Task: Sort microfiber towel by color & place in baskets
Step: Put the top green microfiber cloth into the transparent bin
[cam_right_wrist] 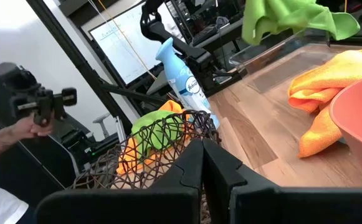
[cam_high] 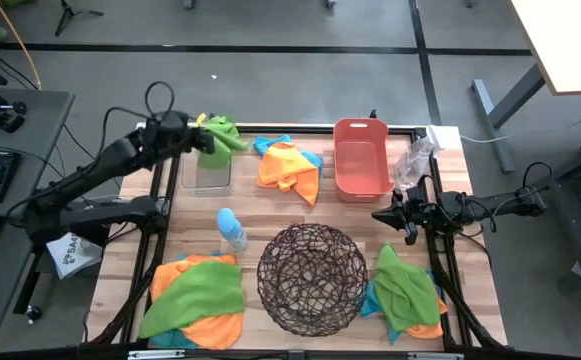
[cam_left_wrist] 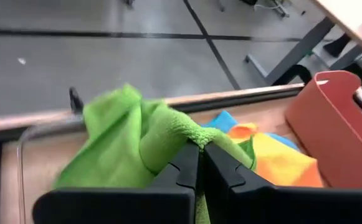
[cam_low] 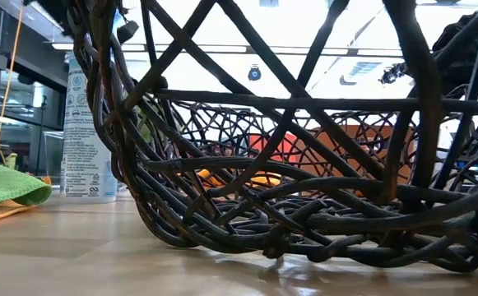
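Green microfiber towel hangs pinched in my left pincer, held above the clear bin at the surface's far-left edge. My right pincer, closed on nothing, waits beside the salmon basket.

Fuzzy cloth towels, a smooth plastic salmon basket, a woven wire basket, a wood-plank table.

Held towel above clear bin; wire basket centre front, bottle just left
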Controlling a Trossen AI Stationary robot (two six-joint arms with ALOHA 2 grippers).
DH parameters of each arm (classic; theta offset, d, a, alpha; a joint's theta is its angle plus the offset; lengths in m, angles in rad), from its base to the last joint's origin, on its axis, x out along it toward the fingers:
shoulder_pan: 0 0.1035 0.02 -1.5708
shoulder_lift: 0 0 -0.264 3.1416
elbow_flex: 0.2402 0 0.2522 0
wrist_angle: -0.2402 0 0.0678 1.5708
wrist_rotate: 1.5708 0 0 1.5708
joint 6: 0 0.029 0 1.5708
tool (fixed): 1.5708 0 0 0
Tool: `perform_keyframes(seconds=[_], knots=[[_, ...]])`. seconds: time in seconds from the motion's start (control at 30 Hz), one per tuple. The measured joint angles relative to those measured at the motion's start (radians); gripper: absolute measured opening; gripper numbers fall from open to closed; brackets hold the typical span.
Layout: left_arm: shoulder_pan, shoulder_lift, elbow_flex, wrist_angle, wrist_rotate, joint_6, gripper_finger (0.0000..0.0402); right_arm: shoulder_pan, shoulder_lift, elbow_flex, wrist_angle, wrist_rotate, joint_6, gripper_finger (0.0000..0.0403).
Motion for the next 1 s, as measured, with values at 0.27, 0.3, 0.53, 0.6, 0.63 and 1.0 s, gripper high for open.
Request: perform_keyframes(seconds=[0.27,0.3,0.53,0.6,0.63,1.0], knots=[[-0.107,-0.165,-0.054,-0.302,-0.215,-0.141,0.0000,0.000,0.000,0.000,0.000,0.000,0.000,0.0000],[-0.116,-0.167,-0.054,-0.334,-0.235,-0.153,0.0000,0.000,0.000,0.000,0.000,0.000,0.000,0.0000],[-0.169,-0.099,-0.054,-0.519,-0.082,-0.217,0.0000,0.000,0.000,0.000,0.000,0.000,0.000,0.0000],[-0.198,-0.077,-0.054,-0.579,-0.058,-0.241,0.0000,0.000,0.000,0.000,0.000,0.000,0.000,0.0000],[-0.210,-0.071,-0.054,-0.591,-0.063,-0.247,0.0000,0.000,0.000,0.000,0.000,0.000,0.000,0.0000],[-0.213,0.014,-0.027,-0.347,-0.123,-0.059,0.0000,0.000,0.000,0.000,0.000,0.000,0.000,0.0000]])
